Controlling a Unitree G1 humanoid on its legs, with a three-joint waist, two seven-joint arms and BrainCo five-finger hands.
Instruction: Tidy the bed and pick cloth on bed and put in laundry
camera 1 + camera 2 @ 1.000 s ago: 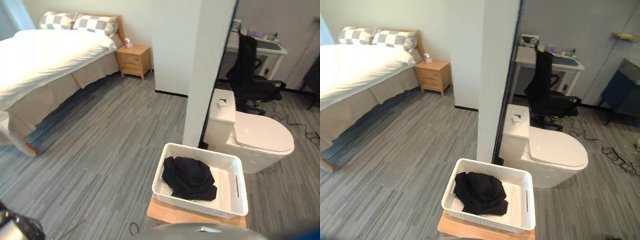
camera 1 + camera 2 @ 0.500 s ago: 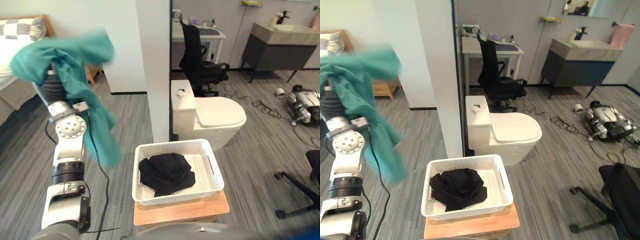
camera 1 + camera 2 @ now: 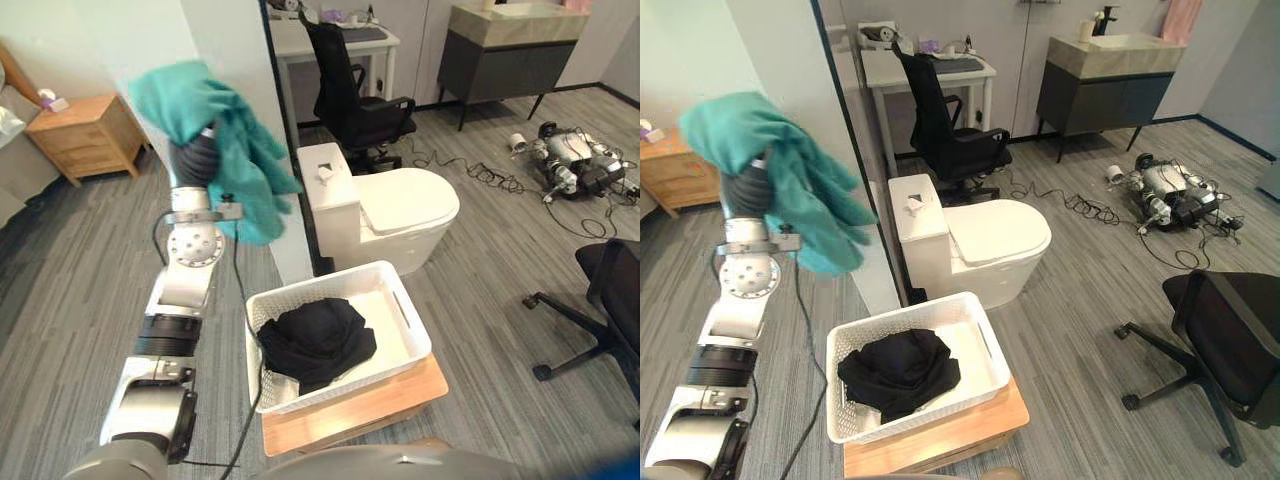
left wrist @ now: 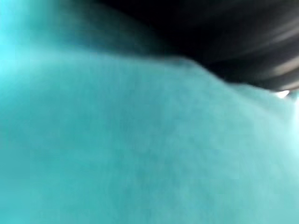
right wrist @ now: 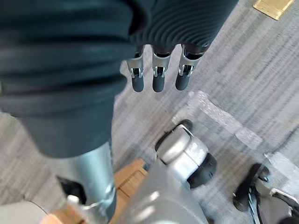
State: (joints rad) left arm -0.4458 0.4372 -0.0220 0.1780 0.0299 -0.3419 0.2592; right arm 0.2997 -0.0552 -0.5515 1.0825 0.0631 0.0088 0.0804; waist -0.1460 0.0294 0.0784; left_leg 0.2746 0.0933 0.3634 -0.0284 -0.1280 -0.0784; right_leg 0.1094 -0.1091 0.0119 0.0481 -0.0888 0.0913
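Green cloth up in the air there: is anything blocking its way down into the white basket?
Nothing visible does. The green cloth hangs up and left of the white basket, with only open air between. A black garment already lies in the basket, leaving part of its bottom bare.

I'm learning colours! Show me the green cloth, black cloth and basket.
green cloth (image 3: 255,170): left eye view, hanging folds.
black cloth (image 3: 315,345): left eye view, its middle.
basket (image 3: 345,383): left eye view, front wall.

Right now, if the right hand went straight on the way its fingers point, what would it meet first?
Probably the grey floor: the right hand hangs open, fingers straight toward it, nothing between, though depth is unclear.
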